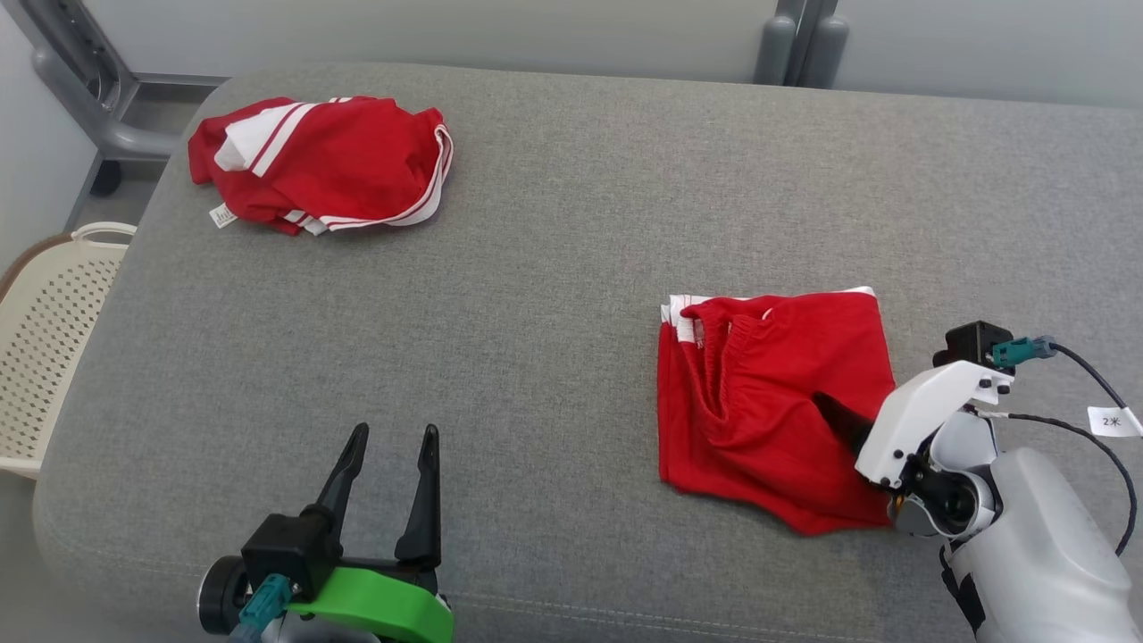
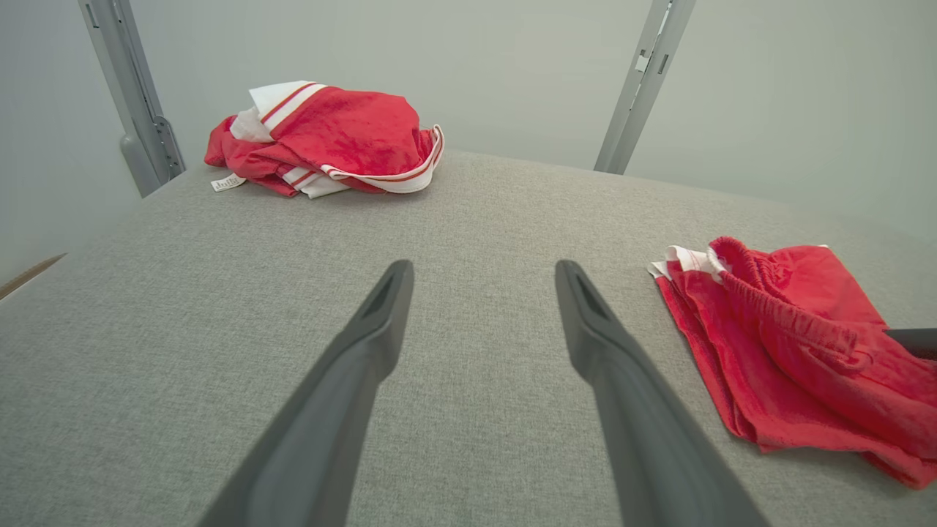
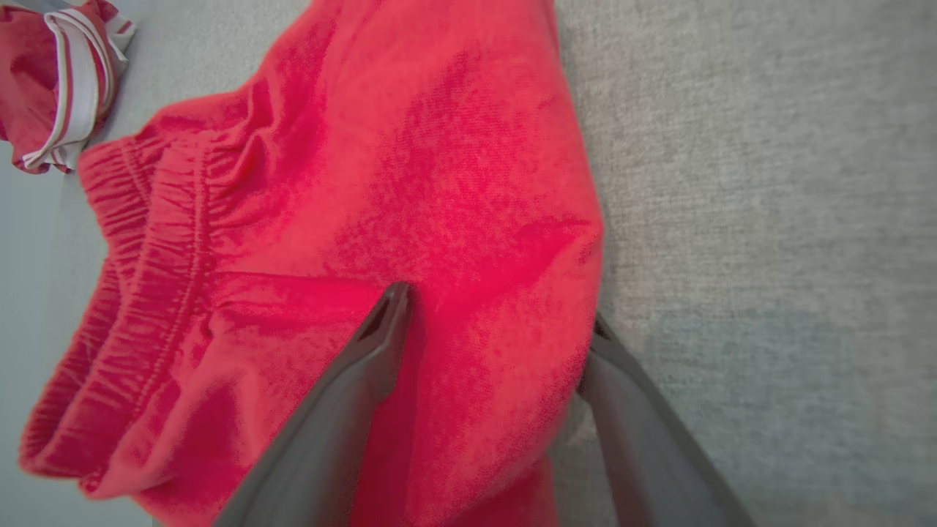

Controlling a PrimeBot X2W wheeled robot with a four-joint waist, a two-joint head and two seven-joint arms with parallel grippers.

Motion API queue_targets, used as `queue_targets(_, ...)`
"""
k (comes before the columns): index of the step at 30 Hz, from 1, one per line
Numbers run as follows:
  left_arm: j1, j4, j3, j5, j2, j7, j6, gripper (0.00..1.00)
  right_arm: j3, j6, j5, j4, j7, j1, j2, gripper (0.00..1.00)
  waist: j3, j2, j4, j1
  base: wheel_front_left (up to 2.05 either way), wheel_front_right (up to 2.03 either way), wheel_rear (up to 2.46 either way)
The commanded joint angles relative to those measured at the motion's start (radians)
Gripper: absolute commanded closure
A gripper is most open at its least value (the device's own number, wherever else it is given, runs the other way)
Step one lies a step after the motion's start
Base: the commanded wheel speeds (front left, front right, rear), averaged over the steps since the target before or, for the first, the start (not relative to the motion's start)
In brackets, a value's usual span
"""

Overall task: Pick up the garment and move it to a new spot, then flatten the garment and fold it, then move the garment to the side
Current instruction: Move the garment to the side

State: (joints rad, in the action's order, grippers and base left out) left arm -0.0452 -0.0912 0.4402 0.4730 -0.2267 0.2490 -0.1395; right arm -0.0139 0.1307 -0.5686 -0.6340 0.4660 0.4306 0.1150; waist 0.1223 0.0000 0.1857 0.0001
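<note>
Altogether one folded garment (image 1: 772, 402), one crumpled garment (image 1: 330, 161), one basket (image 1: 45, 330)

red garments: 2, folded shorts (image 1: 768, 402) and crumpled striped garment (image 1: 321, 161) (both show white trim) | grippers: 2, left gripper (image 1: 395, 433) and right gripper (image 3: 498, 307) | cream perforated basket (image 1: 54, 330): 1 | grey padded table (image 1: 571, 223): 1 | white cable tag (image 1: 1113, 420): 1

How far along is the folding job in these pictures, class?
Done: the red shorts lie folded on the grey surface. In hand: the right gripper, open, straddles their edge. Left: closing and moving them aside. The left gripper hovers open; another red garment lies crumpled far off.
</note>
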Motion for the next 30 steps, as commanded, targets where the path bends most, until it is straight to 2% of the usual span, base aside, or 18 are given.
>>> queue_targets(1, -0.014, 0.0, 0.0, -0.009, 0.0, 0.007, 0.004, 0.0, 0.014, 0.0, -0.003, -0.014, -0.003, 0.007, 0.001, 0.5, 0.001, 0.0, 0.004, -0.0001, 0.0, 0.0, 0.0)
queue_targets(2, -0.015, 0.0, 0.0, -0.01, 0.0, 0.007, 0.003, 0.0, 0.024, 0.0, 0.0, -0.019, -0.009, 0.013, 0.004, 0.65, 0.001, 0.0, 0.006, -0.0001, 0.0, 0.0, 0.0)
queue_targets(3, -0.015, 0.0, 0.0, -0.01, 0.0, 0.007, 0.003, 0.0, 0.024, 0.0, 0.0, -0.019, -0.009, 0.013, 0.004, 0.65, 0.001, 0.0, 0.006, -0.0001, 0.0, 0.0, 0.0)
queue_targets(4, -0.015, 0.0, 0.0, -0.01, 0.001, 0.008, 0.002, 0.0, 0.034, 0.0, 0.001, -0.023, -0.016, 0.019, 0.007, 0.8, 0.002, 0.0, 0.007, -0.0001, 0.0, 0.0, 0.0)
queue_targets(5, -0.015, 0.002, 0.0, -0.01, 0.0, 0.007, 0.001, 0.0, 0.041, 0.0, 0.004, -0.027, -0.027, 0.023, 0.012, 1.0, 0.002, 0.0, 0.007, -0.0001, 0.0, 0.0, 0.0)
queue_targets(11, -0.017, 0.016, 0.003, -0.015, -0.003, 0.009, 0.001, 0.0, 0.083, 0.0, 0.025, -0.053, -0.085, 0.059, 0.05, 1.0, 0.005, 0.0, -0.007, -0.0001, 0.0, 0.0, 0.0)
queue_targets(17, -0.026, 0.037, 0.003, -0.024, -0.009, 0.009, -0.004, 0.0, 0.121, 0.0, 0.035, -0.066, -0.123, 0.097, 0.083, 1.0, 0.011, 0.0, -0.057, -0.0001, 0.0, 0.0, 0.0)
queue_targets(24, -0.049, 0.054, 0.009, -0.038, -0.017, 0.006, -0.007, 0.0, 0.153, 0.0, 0.039, -0.066, -0.155, 0.154, 0.117, 1.0, 0.035, 0.0, -0.178, -0.0001, 0.0, 0.0, 0.0)
queue_targets(30, -0.079, 0.068, 0.011, -0.048, -0.021, 0.004, -0.009, 0.0, 0.174, 0.0, 0.03, -0.064, -0.166, 0.207, 0.131, 1.0, 0.071, 0.0, -0.322, -0.0001, 0.0, 0.0, 0.0)
